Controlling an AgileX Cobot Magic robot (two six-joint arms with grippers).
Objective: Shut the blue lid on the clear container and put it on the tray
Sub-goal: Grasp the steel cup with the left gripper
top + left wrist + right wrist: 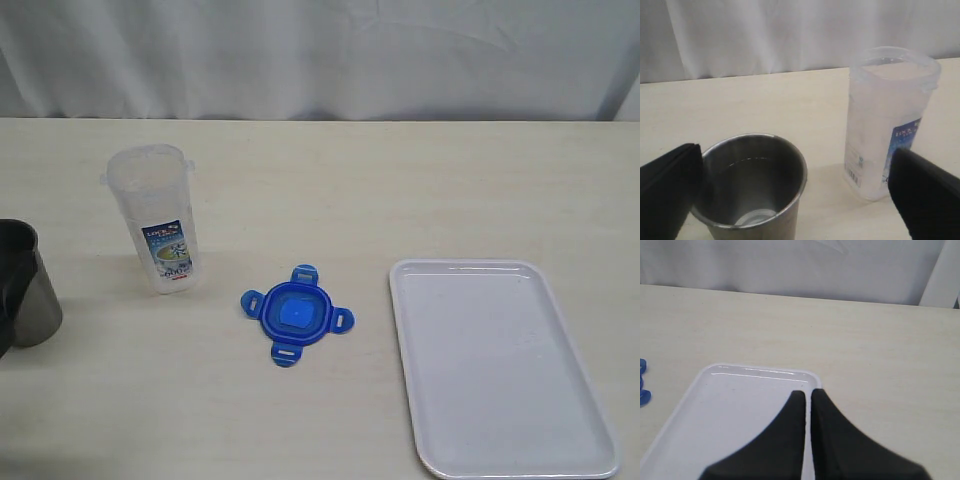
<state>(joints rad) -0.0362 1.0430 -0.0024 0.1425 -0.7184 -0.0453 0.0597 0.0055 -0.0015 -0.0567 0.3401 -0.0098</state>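
**Lining up for the blue lid (pixel 297 315) with both grippers empty**

We see the clear container (pixel 155 215) standing upright and open on the left part of the table (pixel 400 180). A grey metal cup (pixel 25 285) stands to its left at the scene's edge, close but apart. The blue lid lies flat on the table, to the right of the container and nearer than it. It sits between the container and the tray (pixel 500 370) and touches neither, with its four flaps splayed outward. The tray lies at the right with nothing on it.

The left gripper (pixel 794 152) is spread wide and grasps nothing; the cup and the container stand ahead of it, side by side. The right gripper (pixel 807 392) has its fingers pressed together on nothing and points forward toward the tray from short of its near side.

We judge the task to be at its very start, with the lid off and the container off the tray. To do the lidding well, we would have the right gripper release its fingers before reaching left for the lid. It should pinch the lid's body, not a hinged flap, which would likely fold. The left gripper should take the container around its wall, below the rim so the flaps have room. It should also keep clear of the cup, which a wide finger could easily knock. We would then match the lid's corners to the rounded-square mouth and press straight down, since the tall, light-looking canister could tip.
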